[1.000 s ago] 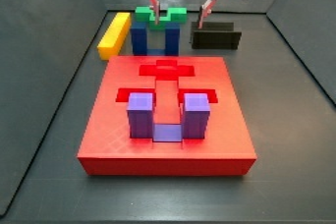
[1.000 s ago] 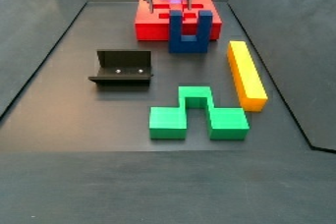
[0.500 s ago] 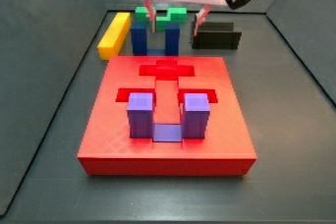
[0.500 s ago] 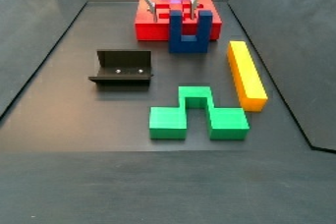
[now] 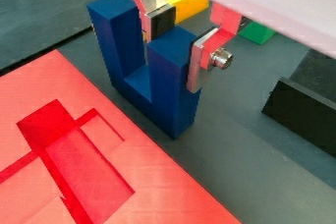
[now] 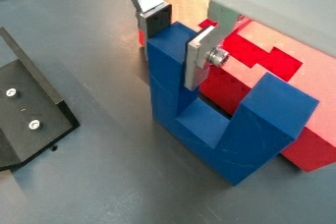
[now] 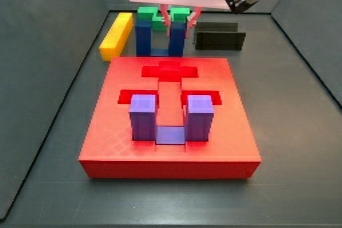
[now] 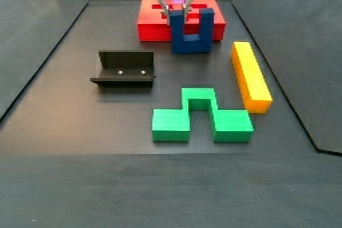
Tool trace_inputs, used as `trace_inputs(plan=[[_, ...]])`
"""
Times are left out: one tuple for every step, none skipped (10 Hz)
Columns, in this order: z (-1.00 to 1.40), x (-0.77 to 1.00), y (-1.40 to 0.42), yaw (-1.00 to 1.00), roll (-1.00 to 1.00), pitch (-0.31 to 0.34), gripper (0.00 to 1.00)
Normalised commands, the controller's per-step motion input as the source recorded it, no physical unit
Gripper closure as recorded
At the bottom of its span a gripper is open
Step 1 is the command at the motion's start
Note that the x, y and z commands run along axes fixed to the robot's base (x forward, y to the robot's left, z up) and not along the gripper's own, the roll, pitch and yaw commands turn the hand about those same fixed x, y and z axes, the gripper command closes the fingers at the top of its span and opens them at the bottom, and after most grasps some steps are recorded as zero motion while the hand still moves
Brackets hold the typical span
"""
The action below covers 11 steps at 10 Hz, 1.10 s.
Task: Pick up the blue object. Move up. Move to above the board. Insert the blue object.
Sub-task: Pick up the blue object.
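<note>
The gripper (image 8: pixel 178 12) hangs over the blue object (image 8: pixel 191 32) beside the board (image 8: pixel 151 17).

1. No text, label, brand, number or sign can be read in any view.
2. The gripper (image 6: pixel 175 37), astride one prong of the blue object (image 6: pixel 217 110) beside the board (image 7: pixel 168 122), bears no markings.
</note>
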Motion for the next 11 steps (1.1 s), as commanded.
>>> trace_inputs(plan=[[0.0, 0.0, 0.0, 0.0, 0.0, 0.0, 1.0], [0.0, 0.0, 0.0, 0.0, 0.0, 0.0, 1.0], [0.0, 0.0, 0.0, 0.0, 0.0, 0.0, 1.0], [0.0, 0.0, 0.0, 0.0, 0.0, 0.0, 1.0], [0.0, 0.0, 0.0, 0.0, 0.0, 0.0, 1.0], [0.0, 0.0, 0.0, 0.0, 0.0, 0.0, 1.0], [0.0, 0.0, 0.0, 0.0, 0.0, 0.0, 1.0], [0.0, 0.0, 0.0, 0.0, 0.0, 0.0, 1.0], [0.0, 0.0, 0.0, 0.0, 0.0, 0.0, 1.0], [0.0, 0.0, 0.0, 0.0, 0.0, 0.0, 1.0], [0.0, 0.0, 0.0, 0.0, 0.0, 0.0, 1.0]])
